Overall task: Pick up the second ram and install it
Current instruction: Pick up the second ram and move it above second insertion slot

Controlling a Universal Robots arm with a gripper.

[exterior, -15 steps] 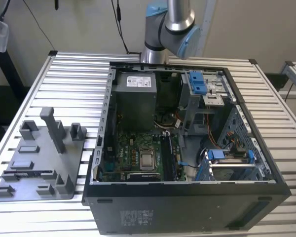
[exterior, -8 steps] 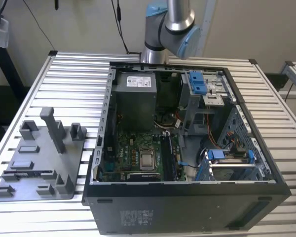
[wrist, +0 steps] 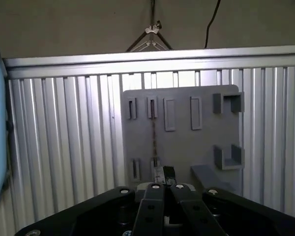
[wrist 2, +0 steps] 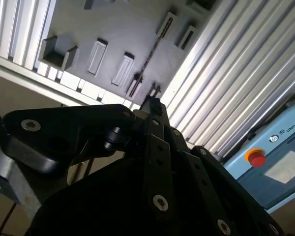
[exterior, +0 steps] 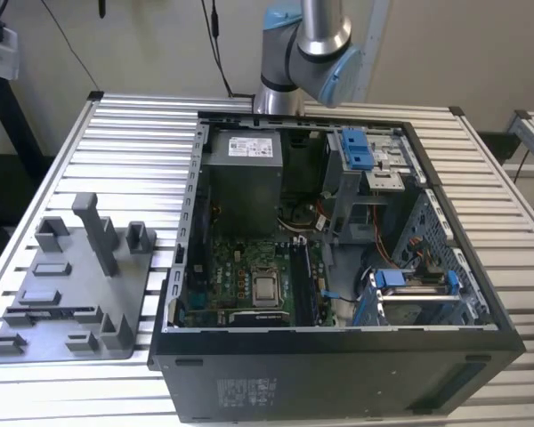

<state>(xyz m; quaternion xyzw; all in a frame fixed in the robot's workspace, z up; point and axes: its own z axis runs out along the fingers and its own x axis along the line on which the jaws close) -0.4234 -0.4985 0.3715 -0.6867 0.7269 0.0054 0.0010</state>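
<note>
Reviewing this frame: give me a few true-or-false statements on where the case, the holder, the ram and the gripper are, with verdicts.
1. The computer case lies open, its inside showing. True.
2. The gray holder plate sits inside the case. False: it lies on the slatted table, beside the case on the exterior view's left.
3. The second ram sits in the holder plate, seen edge-on. True.
4. The gripper is down among the parts inside the case. False: in the first wrist view it hangs above the holder plate, over the ram.
</note>
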